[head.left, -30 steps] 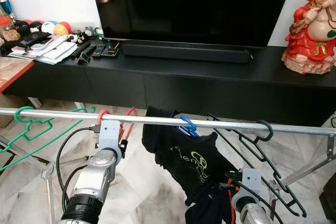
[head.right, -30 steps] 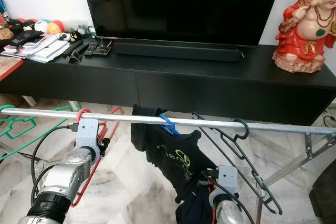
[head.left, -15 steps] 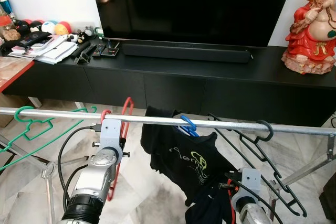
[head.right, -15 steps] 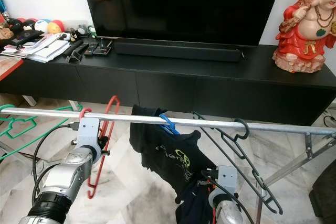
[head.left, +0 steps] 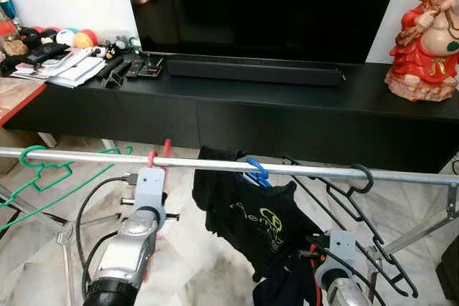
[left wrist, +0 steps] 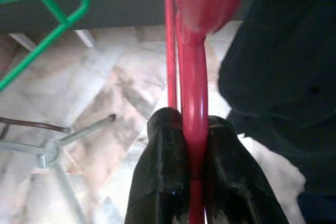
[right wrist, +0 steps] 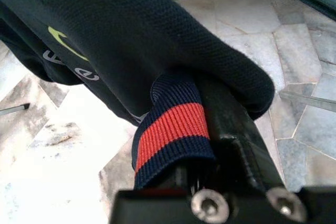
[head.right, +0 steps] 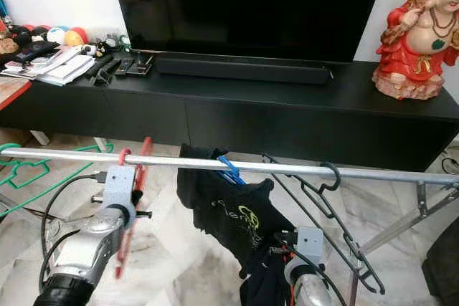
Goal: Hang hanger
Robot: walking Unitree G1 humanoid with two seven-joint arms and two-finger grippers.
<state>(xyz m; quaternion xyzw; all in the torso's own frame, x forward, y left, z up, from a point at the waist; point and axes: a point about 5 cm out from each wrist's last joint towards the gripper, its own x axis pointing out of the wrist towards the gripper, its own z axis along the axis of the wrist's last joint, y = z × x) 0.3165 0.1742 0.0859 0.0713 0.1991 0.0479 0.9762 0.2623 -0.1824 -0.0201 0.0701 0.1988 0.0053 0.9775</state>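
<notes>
My left claw (left wrist: 194, 145) squeezes the red hanger (left wrist: 193, 87) tight. Its hook sits over the metal rail (head.left: 86, 155), so hanging looks nearly done; I just have to let go. My right claw (right wrist: 210, 129) grips a dark shirt (right wrist: 131, 35) down low.

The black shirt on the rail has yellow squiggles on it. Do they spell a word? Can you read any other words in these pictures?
Black shirt on the silver metal rail: yellow-green print, too blurred to read.
Papers on the black TV cabinet: too small to read.
No other text is readable.
</notes>
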